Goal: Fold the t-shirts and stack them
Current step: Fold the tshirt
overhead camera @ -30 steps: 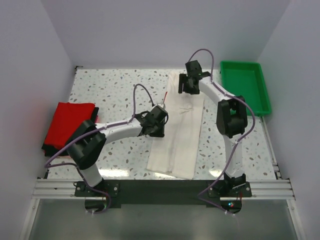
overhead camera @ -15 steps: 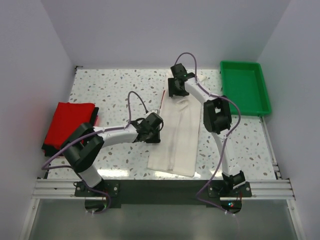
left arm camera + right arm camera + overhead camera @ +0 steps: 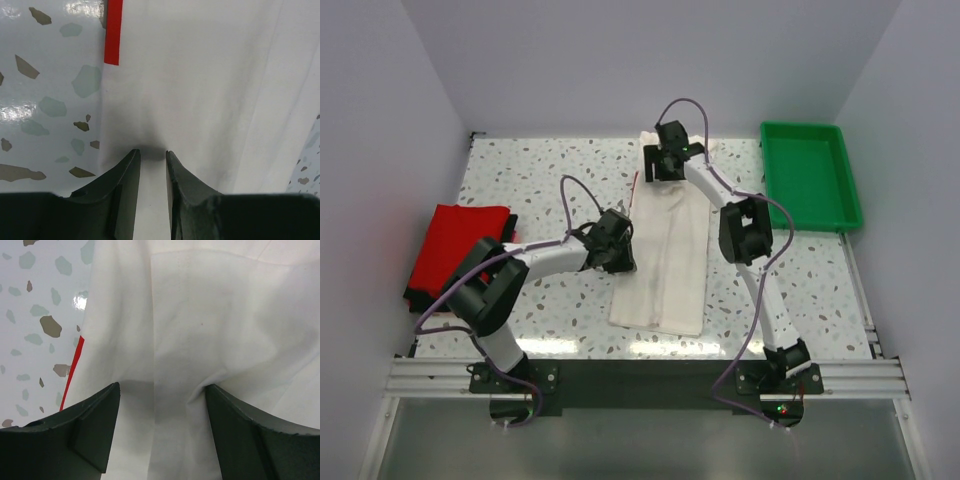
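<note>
- The cream shirt (image 3: 665,262) lies mid-table as a long narrow strip, already folded lengthwise, running from the near edge toward the far side
- The red shirt (image 3: 455,245) sits folded on a darker one at the left edge of the table (image 3: 540,170), well apart from the strip; that looks like your stack
- Your left gripper (image 3: 152,154) is at the strip's left edge, about halfway along; its fingers are only narrowly apart with cloth showing between them, and you cannot tell whether they pinch a fold or just press on it
- Your right gripper (image 3: 162,387) is over the far end, jaws spread wide and holding nothing; a small pucker sits beside one finger
- The step in hand looks like the crosswise fold: close the right jaws through every layer at the far end, not just the top one
- Use the left gripper's spot as the crease line, then carry the far end low over it to the near hem
- Keep the side edges lined up and the red trim (image 3: 113,31) tucked under
</note>
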{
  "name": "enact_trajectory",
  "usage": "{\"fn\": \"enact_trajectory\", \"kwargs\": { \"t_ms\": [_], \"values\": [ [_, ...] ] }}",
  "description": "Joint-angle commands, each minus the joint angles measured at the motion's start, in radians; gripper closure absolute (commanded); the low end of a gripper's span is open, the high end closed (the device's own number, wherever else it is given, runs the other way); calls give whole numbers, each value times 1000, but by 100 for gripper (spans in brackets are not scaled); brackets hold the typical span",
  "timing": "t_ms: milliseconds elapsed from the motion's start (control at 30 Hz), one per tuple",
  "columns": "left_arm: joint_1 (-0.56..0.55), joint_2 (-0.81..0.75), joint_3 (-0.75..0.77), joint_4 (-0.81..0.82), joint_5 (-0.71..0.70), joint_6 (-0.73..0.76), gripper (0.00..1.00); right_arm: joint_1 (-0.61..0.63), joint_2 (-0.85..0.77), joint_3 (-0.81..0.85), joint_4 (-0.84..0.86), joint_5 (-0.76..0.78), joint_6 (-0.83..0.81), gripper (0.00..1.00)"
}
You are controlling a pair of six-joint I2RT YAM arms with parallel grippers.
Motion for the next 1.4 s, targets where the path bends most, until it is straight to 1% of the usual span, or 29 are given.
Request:
{"fn": "enact_trajectory", "kwargs": {
  "t_ms": [0,100,233,367,467,500,533,600,633,667,733,767,867,1000,1133,1300,1367],
  "values": [
    [-3,-12,7,44,47,-20,68,17,-99,-27,51,-47,-16,27],
    [-5,-49,-16,49,50,-23,68,18,-190,-119,70,-27,-16,25],
    [-9,-85,-40,37,38,-23,68,17,-363,-240,87,15,7,24],
    [-9,-124,-47,27,27,-23,68,17,-467,-413,138,52,46,24],
    [-9,-137,-42,11,29,-15,68,17,-472,-472,129,69,71,27],
    [-9,-144,-37,0,29,-12,68,15,-468,-487,133,71,76,29],
    [-11,-149,-39,-5,5,-11,68,15,-463,-501,136,71,85,34],
    [-9,-171,-44,-26,-6,-11,68,15,-442,-539,150,66,96,41],
    [-11,-183,-48,-35,-26,-9,68,14,-432,-550,156,65,103,46],
    [-9,-195,-57,-42,-36,-6,67,12,-425,-564,161,65,106,50],
    [-8,-238,-82,-64,-72,-2,67,9,-397,-573,161,54,114,54],
    [-9,-250,-91,-74,-82,2,66,7,-389,-581,158,54,114,59],
    [-8,-296,-126,-95,-103,6,63,6,-374,-605,164,40,125,66],
    [-9,-336,-188,-103,-92,14,58,3,-351,-602,153,-4,116,67],
    [-8,-370,-249,-97,-63,14,55,1,-337,-599,146,-40,99,68],
    [-11,-442,-352,-49,9,17,51,-9,-365,-573,132,-70,85,62],
    [-15,-471,-382,-22,64,20,50,-17,-385,-565,126,-107,89,59]
  ]
}}
